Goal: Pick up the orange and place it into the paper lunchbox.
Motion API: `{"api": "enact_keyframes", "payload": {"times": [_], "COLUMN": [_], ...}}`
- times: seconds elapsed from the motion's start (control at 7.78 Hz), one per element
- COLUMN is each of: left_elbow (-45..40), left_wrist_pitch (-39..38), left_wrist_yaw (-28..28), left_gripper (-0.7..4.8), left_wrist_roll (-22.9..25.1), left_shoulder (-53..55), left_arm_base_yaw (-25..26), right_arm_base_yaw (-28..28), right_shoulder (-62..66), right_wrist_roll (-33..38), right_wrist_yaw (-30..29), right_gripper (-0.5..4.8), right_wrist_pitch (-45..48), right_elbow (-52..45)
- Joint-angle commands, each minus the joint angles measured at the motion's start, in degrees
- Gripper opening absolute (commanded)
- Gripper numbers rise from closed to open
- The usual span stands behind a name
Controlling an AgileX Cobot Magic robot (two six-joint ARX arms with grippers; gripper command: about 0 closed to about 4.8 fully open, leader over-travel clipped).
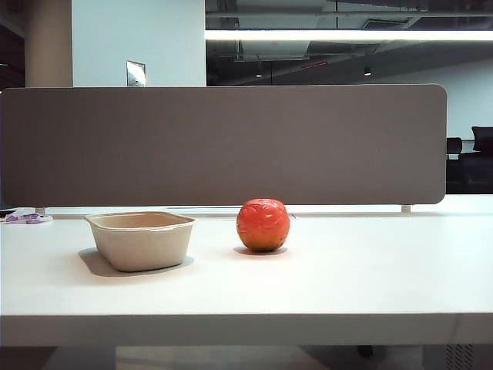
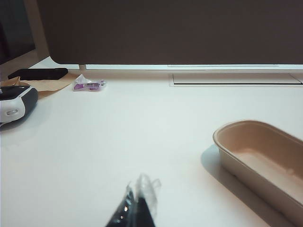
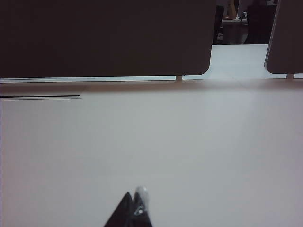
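In the exterior view the orange point(image 1: 263, 225) sits upright on the white counter point(image 1: 347, 277), about midway between its side edges and nearer the far edge than the near one, with the paper lunchbox point(image 1: 142, 240) just beside it toward the counter's left edge, apart and not touching; a grey divider panel point(image 1: 223, 142) runs along the far edge, and a small purple-and-white wrapper point(image 1: 28, 218) lies at the far left corner. Neither arm nor gripper appears in this view. In the left wrist view the left gripper point(image 2: 136, 208) shows only as dark, tape-wrapped tips cut off by the frame, its fingers pressed together with nothing between them, above bare counter; the lunchbox point(image 2: 265, 161) lies well apart from it, partly cropped, its inside empty as far as visible. The orange is outside this view, while the wrapper point(image 2: 88, 84), a black-and-white device point(image 2: 16, 105) and a flat black object point(image 2: 38, 74) near the far edge show here. In the right wrist view the right gripper point(image 3: 134, 210) is likewise a clenched, empty tip over bare counter; neither orange nor lunchbox is visible.
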Motion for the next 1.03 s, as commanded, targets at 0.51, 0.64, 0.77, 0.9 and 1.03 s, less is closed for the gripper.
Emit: {"api": "enact_keyframes", "payload": {"times": [0.51, 0.64, 0.77, 0.9, 1.03], "left_elbow": [0.17, 3.85, 4.81, 22.97, 24.87], "left_wrist_pitch": [1.01, 0.94, 0.9, -5.9, -5.95], "left_wrist_yaw": [0.0, -1.27, -1.27, 0.72, 1.77], "left_gripper": [-0.05, -0.05, -0.05, -0.04, -0.04], "left_wrist_roll": [-2.1, -6.93, -7.56, -9.22, -9.22], "left_shoulder": [-0.2, -0.15, 0.0, 10.23, 12.52], "left_arm_base_yaw": [-0.04, -0.04, -0.04, -0.04, -0.04], "right_arm_base_yaw": [0.02, 0.0, 0.0, 0.09, 0.17], "right_shoulder": [-0.02, 0.13, 0.35, 13.84, 16.06], "right_wrist_roll": [0.48, 0.55, 0.59, 1.75, 1.75], "right_wrist_yaw": [0.17, 0.28, 0.31, 0.2, -0.09], "right_gripper": [-0.06, -0.06, -0.06, -0.06, -0.06], "right_wrist_pitch": [0.35, -0.09, -0.28, -1.77, -1.73], "right_elbow": [-0.04, 4.55, 5.55, 24.04, 26.01]}}
